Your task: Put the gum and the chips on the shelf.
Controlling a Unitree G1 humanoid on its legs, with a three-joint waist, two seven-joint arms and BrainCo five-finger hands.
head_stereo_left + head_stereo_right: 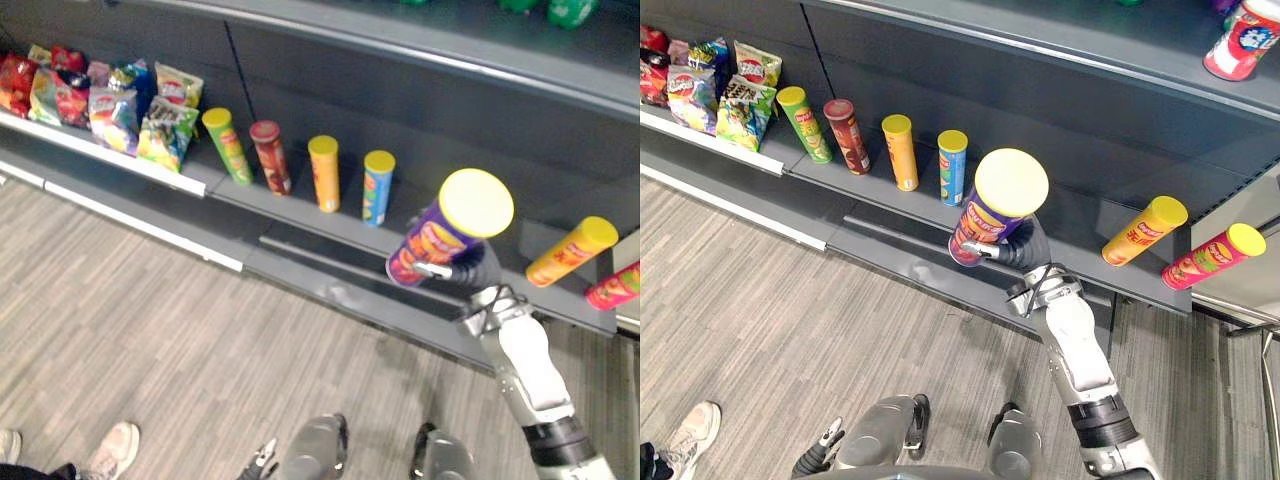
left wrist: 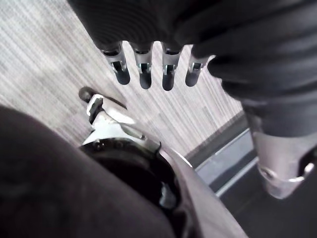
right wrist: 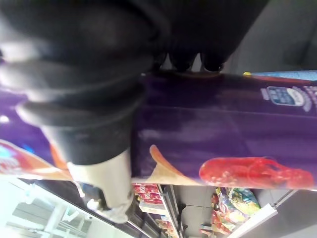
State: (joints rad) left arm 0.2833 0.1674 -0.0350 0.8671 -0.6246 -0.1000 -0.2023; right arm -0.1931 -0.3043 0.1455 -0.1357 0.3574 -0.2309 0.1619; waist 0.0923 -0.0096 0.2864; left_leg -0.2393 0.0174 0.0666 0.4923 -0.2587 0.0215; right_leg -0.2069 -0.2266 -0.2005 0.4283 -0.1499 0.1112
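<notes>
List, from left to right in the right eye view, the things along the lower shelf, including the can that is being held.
Snack bags → green can → dark red can → orange can → blue can → purple can, held in the right robot hand → yellow-orange can → pink can.

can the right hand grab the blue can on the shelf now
Probably not: the right hand is shut round the purple can, near the blue can on the shelf. Nothing stands between them, but its fingers are full until that can is set down.
</notes>
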